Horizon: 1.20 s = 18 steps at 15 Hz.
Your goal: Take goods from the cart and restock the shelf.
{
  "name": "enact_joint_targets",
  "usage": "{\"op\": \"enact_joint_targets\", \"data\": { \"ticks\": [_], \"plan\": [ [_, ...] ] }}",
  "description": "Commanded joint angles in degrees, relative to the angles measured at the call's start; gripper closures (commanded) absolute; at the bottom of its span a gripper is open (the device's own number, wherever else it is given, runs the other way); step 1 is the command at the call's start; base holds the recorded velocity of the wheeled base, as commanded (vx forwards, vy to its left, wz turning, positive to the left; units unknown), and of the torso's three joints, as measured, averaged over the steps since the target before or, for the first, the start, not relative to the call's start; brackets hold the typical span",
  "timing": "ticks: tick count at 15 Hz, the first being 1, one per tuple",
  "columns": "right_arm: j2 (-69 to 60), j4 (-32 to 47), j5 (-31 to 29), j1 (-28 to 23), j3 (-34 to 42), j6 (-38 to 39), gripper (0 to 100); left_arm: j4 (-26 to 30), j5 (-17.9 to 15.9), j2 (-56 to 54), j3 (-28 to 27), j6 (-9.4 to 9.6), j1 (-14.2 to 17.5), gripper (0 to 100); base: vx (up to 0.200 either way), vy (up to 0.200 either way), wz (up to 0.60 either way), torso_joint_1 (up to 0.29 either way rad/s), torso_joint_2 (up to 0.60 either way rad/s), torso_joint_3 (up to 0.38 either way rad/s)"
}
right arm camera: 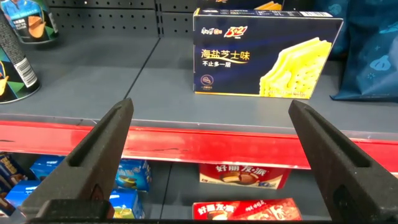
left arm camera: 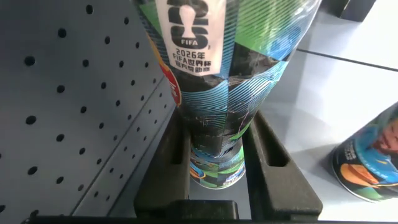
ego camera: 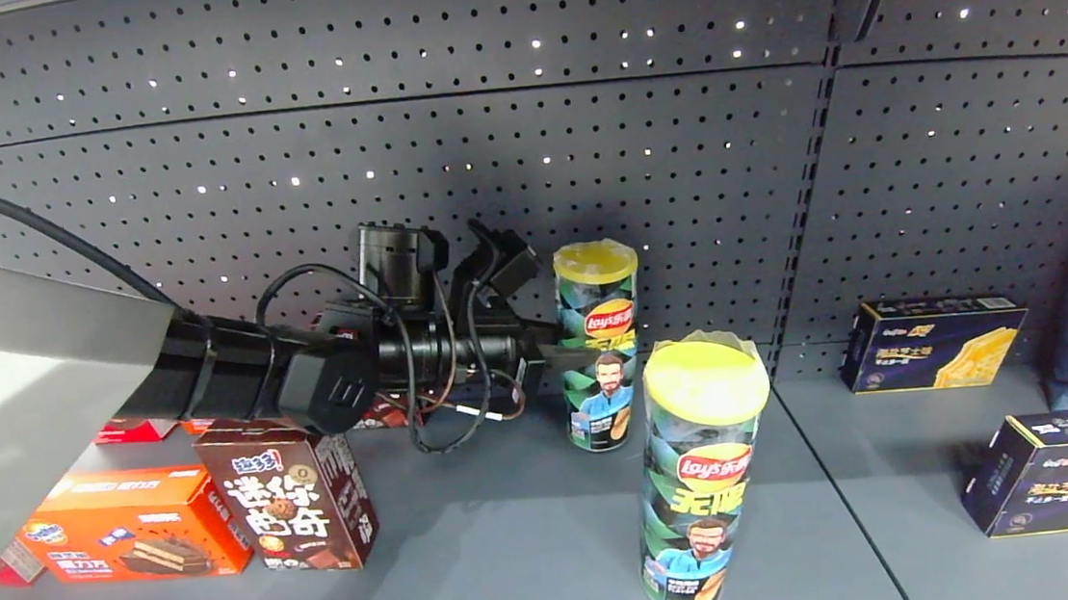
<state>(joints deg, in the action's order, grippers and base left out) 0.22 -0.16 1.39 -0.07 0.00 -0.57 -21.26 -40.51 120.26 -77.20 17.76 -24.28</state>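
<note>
**Crisp can in hand at the back of the shelf**

My left fingers (left arm camera: pixel 273 171) were closed on the rear crisp can (ego camera: pixel 601 342), one on each side of its lower body, as the wrist view showed. The can stood upright, its base on or just above the grey shelf (ego camera: pixel 517 543), close to the pegboard (ego camera: pixel 578 141) at the back. A second, matching front can (ego camera: pixel 704 478) stood near it, apart and closer to the shelf edge. A brown box (ego camera: pixel 290 495) and an orange box (ego camera: pixel 139 538) sat farther along, under my left arm.

My right fingers (right arm camera: pixel 106 155) were spread wide and empty, out in front of the shelf's red edge strip (right arm camera: pixel 205 143). They faced a navy box (right arm camera: pixel 267 53) lying on the shelf beyond.

I judged the can to be light, a stiff tube that a hard squeeze would dent. Its glossy wrap looked slick, and its tall, narrow build looked easy to tip. The low hold on the body seemed the right one, well clear of the yellow lid (ego camera: pixel 594 261), which I took to be thin plastic and no place for a grip. Letting go looked like a job for a slow, even spread, so neither finger would nudge the can over.
</note>
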Motion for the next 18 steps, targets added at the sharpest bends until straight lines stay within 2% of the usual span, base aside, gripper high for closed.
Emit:
{"op": "enact_joint_targets", "data": {
  "ticks": [1,14,15,18],
  "plan": [
    [0.13,-0.02,0.02,-0.01,0.0,-0.04,0,-0.01,-0.01,1.03,-0.84,-0.01,0.03,100,0.0,0.0,0.0,0.0,0.0,0.0],
    [0.13,-0.02,0.02,-0.01,0.0,-0.04,0,-0.01,-0.01,3.31,-1.28,-0.1,0.03,100,0.0,0.0,0.0,0.0,0.0,0.0],
    [0.13,-0.02,0.02,-0.01,0.0,0.05,0,-0.01,-0.01,3.31,-1.2,-0.1,0.03,0,0.0,0.0,0.0,0.0,0.0,0.0],
    [0.13,-0.02,0.02,0.07,0.0,-0.04,0,-0.1,-0.01,3.4,-1.2,-0.1,0.2,0,0.0,0.0,0.0,0.0,0.0,0.0]
  ]
}}
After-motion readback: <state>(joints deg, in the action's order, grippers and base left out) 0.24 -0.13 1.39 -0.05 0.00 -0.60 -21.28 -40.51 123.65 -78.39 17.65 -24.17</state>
